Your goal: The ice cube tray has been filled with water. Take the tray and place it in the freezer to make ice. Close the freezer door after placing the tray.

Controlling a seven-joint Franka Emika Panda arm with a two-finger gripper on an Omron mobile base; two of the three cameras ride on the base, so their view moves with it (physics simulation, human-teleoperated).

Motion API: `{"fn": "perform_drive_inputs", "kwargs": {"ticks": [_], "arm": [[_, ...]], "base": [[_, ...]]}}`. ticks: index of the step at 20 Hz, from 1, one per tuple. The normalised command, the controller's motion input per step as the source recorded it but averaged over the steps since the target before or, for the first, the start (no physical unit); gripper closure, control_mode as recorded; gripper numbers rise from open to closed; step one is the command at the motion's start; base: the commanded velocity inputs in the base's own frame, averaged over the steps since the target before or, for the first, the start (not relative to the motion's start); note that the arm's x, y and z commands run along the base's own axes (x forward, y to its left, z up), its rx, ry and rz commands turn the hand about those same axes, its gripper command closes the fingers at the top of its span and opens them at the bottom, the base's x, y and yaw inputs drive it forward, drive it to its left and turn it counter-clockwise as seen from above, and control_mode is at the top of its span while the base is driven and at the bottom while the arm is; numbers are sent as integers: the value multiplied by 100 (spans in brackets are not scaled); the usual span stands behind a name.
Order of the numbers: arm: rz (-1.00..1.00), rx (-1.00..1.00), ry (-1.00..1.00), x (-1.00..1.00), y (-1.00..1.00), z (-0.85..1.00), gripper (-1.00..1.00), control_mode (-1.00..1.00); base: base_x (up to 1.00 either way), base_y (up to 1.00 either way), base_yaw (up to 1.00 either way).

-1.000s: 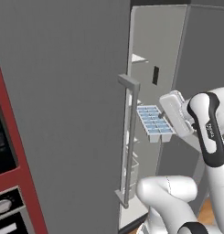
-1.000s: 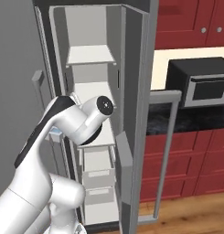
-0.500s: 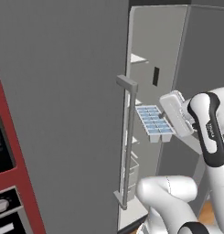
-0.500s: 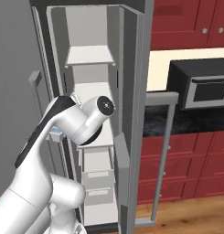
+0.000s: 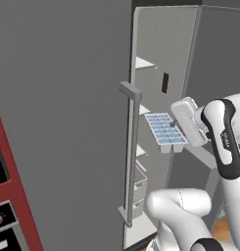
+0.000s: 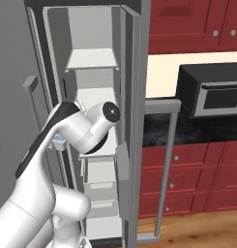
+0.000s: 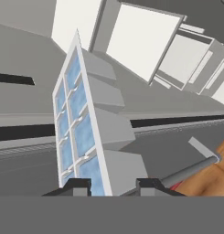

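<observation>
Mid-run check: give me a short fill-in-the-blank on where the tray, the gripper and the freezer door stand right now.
1. The gripper is shut on the ____.
2. The ice cube tray is held in front of the freezer, whose door stands ____.
3. The tray's cells are pale ____.
4. On the counter right of the freezer sits a black ____.

Missing words: ice cube tray; open; blue; microwave
</observation>
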Motion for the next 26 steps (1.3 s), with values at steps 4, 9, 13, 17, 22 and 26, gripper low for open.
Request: {"fn": "perform_drive_inputs", "kwargs": {"ticks": [4, 9, 13, 17, 22, 26], "arm": [[0, 0, 0, 0, 0, 0, 100, 100], [0, -2, -1, 9, 0, 0, 100, -100], [-9, -8, -7, 8, 0, 0, 100, -100], [-12, -5, -7, 0, 7, 26, 100, -100], [-3, 0, -1, 0, 8, 43, 100, -100], [0, 2, 0, 0, 0, 52, 100, -100]], "base": [[25, -9, 4], [15, 0, 0], [0, 0, 0], [0, 0, 0], [0, 0, 0], [0, 0, 0]]}}
